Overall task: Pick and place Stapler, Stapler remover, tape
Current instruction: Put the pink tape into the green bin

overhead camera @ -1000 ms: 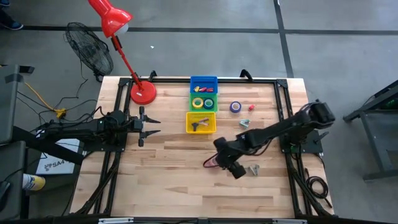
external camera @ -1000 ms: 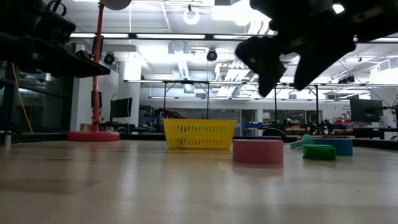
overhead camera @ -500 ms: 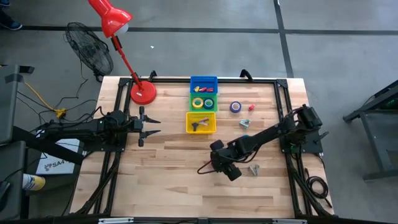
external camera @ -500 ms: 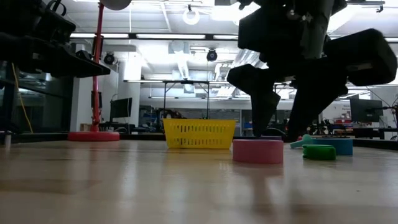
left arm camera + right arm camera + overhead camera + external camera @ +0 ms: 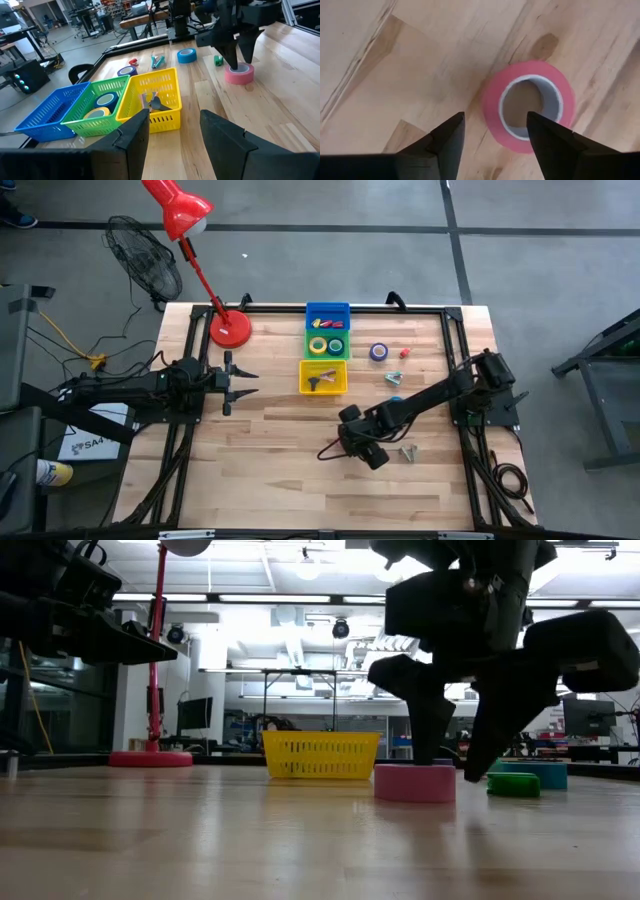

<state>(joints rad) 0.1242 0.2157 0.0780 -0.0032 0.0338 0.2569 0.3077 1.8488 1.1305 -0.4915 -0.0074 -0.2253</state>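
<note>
Right hand (image 5: pixel 492 145) spread apart down at pink tape (image 5: pixel 527 105); left hand (image 5: pixel 172 132) apart.

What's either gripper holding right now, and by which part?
Nothing is held. The right gripper is open down at the pink tape roll, fingers astride its wall. The left gripper waits open at the table's left side.

Pink tape (image 5: pixel 527 107) with grey core; blue basket (image 5: pixel 327 313), green basket (image 5: pixel 327 342), yellow basket (image 5: pixel 322 377); red lamp (image 5: pixel 190 250); pale wood-grain bench (image 5: pixel 270 470).
</note>
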